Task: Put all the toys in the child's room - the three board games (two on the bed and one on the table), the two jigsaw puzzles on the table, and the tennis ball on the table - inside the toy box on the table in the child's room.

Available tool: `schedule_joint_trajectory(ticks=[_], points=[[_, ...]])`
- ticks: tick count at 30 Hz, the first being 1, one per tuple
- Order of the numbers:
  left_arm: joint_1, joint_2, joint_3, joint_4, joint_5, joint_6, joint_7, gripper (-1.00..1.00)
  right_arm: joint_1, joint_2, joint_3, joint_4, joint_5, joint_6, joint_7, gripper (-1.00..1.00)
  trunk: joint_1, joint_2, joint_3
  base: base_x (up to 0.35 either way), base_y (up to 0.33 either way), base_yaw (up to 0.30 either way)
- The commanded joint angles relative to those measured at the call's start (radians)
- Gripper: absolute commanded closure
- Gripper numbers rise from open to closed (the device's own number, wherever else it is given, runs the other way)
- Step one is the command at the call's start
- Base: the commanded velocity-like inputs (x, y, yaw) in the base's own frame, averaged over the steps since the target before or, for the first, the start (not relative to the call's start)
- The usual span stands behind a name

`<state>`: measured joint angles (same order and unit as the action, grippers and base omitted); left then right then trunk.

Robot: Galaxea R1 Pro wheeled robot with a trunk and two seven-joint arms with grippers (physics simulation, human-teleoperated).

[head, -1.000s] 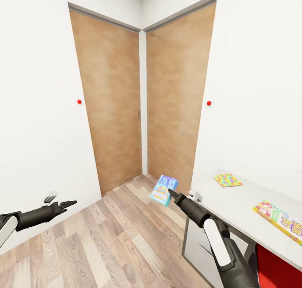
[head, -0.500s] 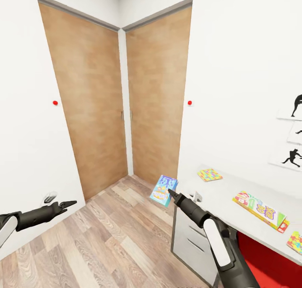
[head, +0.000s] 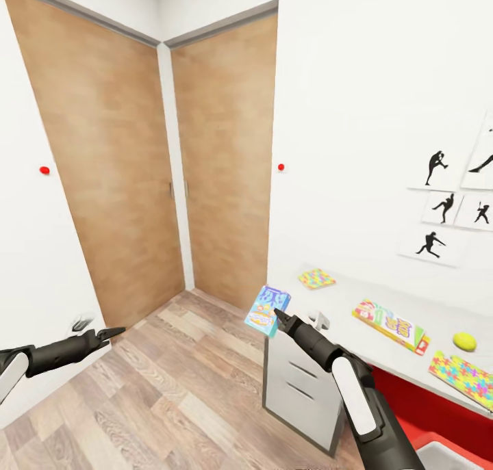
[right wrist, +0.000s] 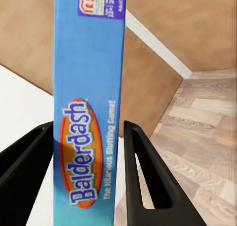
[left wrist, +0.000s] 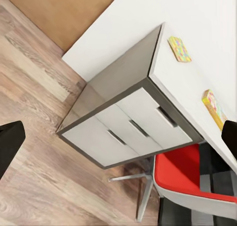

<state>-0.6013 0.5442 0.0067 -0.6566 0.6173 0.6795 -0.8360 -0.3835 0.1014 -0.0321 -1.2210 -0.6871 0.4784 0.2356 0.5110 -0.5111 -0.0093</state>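
My right gripper [head: 277, 314] is shut on a small blue board game [head: 269, 310], held upright off the table's near end. In the right wrist view the box reads Balderdash [right wrist: 89, 112] between both fingers [right wrist: 148, 176]. My left gripper [head: 113, 332] hangs open over the floor, holding nothing. On the table [head: 335, 304] lie a jigsaw puzzle [head: 316, 278], the SKIP-BO board game [head: 390, 325], the tennis ball [head: 464, 341] and a second jigsaw puzzle [head: 467, 376]. The left wrist view shows the puzzle [left wrist: 179, 48] and SKIP-BO box [left wrist: 215, 107]. The bed is out of view.
Two wooden doors [head: 219, 162] meet in the corner ahead. White drawers [head: 301, 381] stand under the table's near end, with a red chair [left wrist: 192, 179] beside them. A light-grey rim [head: 452, 456] shows at the bottom right; I cannot tell if it is the toy box.
The camera has turned right, so the doors slid left and more of the table came into view, with the tennis ball and second puzzle. Both arms keep their pose, the blue box still held.
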Motion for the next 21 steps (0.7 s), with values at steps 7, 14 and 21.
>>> schedule_joint_trajectory(ticks=[7,14,21], points=[[0.000,0.000,0.001,0.000,0.004,0.006,0.000,-1.00,-0.001,0.001,-0.001,0.000,-0.003,0.006,0.002,1.00,0.000,-0.001,-0.001,0.000,0.100,-0.100],[0.000,0.000,0.000,0.000,0.004,0.006,0.000,-1.00,-0.001,0.001,0.001,-0.002,-0.004,0.006,0.002,1.00,0.000,-0.001,0.000,0.037,0.079,-0.129],[0.000,0.000,0.016,0.000,0.004,0.006,-0.001,-1.00,-0.001,0.001,0.003,-0.002,-0.004,0.006,0.002,1.00,0.000,-0.001,0.002,0.006,0.034,-0.246]])
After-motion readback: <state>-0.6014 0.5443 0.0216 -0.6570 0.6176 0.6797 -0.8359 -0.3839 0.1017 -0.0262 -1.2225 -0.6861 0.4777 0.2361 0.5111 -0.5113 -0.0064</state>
